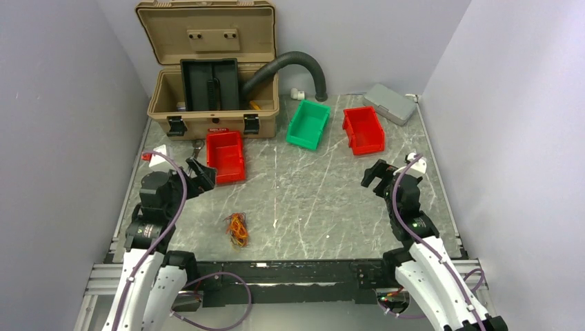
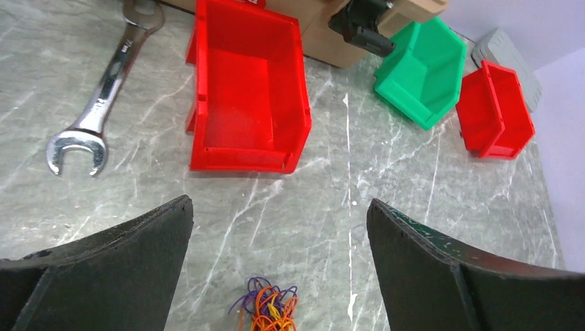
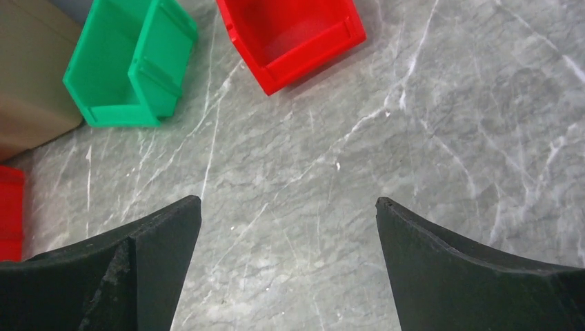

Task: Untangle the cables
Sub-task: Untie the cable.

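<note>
The cables (image 1: 237, 228) lie as a small orange, yellow and dark knot on the marble table (image 1: 324, 207), left of centre near the front edge. The knot's long axis runs roughly front to back. The left gripper (image 2: 279, 202) hangs near it, spread wide and empty. The right gripper (image 3: 288, 200), well apart, gapes empty too.

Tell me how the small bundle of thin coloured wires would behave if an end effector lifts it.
The cables are hair-thin loops lying slack in a loose heap, so they would probably sag and dangle, not hold shape. They look very light; a pinch may lift only some strands. On the smooth table, a push would likely slide them.
</note>
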Controlling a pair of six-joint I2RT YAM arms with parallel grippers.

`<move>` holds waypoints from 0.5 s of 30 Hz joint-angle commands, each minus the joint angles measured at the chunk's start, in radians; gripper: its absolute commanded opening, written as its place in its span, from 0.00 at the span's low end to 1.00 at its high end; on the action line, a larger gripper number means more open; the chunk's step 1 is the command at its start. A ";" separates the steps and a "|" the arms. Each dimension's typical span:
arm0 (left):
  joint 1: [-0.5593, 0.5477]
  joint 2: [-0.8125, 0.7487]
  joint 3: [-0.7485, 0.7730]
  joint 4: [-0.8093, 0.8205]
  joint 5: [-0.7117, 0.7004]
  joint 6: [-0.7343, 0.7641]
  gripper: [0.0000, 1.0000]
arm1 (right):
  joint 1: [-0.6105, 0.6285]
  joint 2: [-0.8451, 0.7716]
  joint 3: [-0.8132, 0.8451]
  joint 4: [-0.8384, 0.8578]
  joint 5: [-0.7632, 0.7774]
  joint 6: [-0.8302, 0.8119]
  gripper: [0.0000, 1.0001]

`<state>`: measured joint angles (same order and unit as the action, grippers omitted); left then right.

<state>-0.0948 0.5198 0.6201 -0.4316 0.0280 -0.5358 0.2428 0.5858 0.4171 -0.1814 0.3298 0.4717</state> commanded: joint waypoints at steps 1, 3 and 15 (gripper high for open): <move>0.003 0.007 -0.029 0.068 0.125 0.012 0.99 | -0.002 0.018 0.061 -0.044 -0.080 0.057 1.00; 0.003 0.031 -0.063 0.142 0.228 0.026 0.99 | -0.002 0.022 0.047 -0.016 -0.133 0.054 1.00; -0.118 0.391 -0.037 0.236 0.357 0.032 0.99 | 0.000 0.123 0.014 0.153 -0.526 -0.056 0.97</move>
<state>-0.1452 0.8516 0.5400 -0.2440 0.3679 -0.5304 0.2417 0.6453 0.4076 -0.1196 -0.0097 0.4530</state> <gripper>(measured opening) 0.987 0.979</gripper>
